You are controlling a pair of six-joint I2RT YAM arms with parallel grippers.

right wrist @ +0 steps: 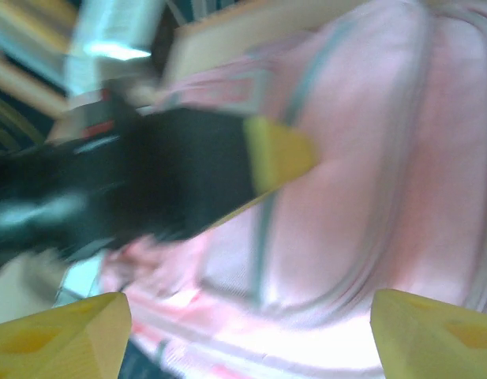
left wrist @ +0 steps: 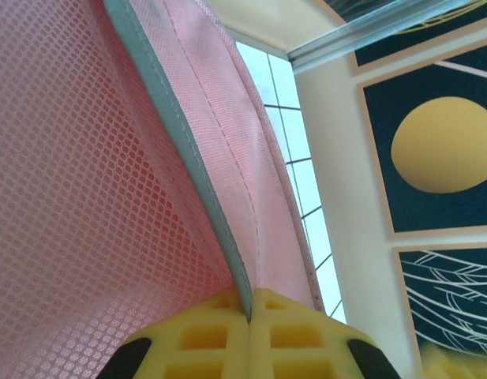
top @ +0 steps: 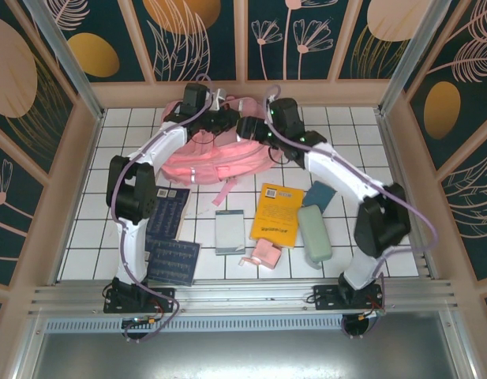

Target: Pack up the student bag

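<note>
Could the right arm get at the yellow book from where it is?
Probably yes. The right gripper is open with nothing in it over the student bag, and the yellow book lies flat on the right arm's side, with nothing stacked on it. The arm would need to draw back.

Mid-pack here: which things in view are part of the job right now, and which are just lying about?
In the job:
- large pink fabric backpack
- left tool, shut on its grey-piped edge
- right tool, open, facing it

Lying loose, untouched (probably cargo later):
- orange paperback book
- pale green pencil case
- teal flat book
- grey-white notepad
- two dark blue patterned books
- small pink pouch
</note>
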